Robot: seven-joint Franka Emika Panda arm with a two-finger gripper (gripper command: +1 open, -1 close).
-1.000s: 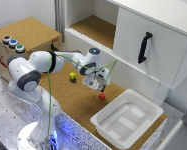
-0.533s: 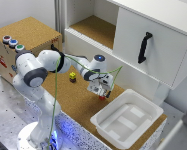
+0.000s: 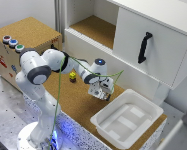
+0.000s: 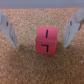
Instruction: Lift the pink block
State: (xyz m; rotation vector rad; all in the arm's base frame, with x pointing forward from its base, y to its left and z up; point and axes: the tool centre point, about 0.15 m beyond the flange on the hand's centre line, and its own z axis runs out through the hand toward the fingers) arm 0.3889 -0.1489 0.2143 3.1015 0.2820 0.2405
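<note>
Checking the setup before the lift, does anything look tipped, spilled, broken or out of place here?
Nothing stands out. The pink block sits flat on the cork surface between the open gripper fingers, untouched. The white tray sits level and the small yellow block is upright.

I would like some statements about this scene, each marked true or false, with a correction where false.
1. The pink block lies between the two fingers of the pincer. True.
2. The pincer is shut on the block. False: it is open, with a gap on each side of the block.
3. The block sits inside the white tray. False: it rests on the cork surface, outside the tray.
4. A yellow block stands on the cork, apart from the pincer. True.
5. The cabinet door with the black handle is missing. False: the door is there.
</note>
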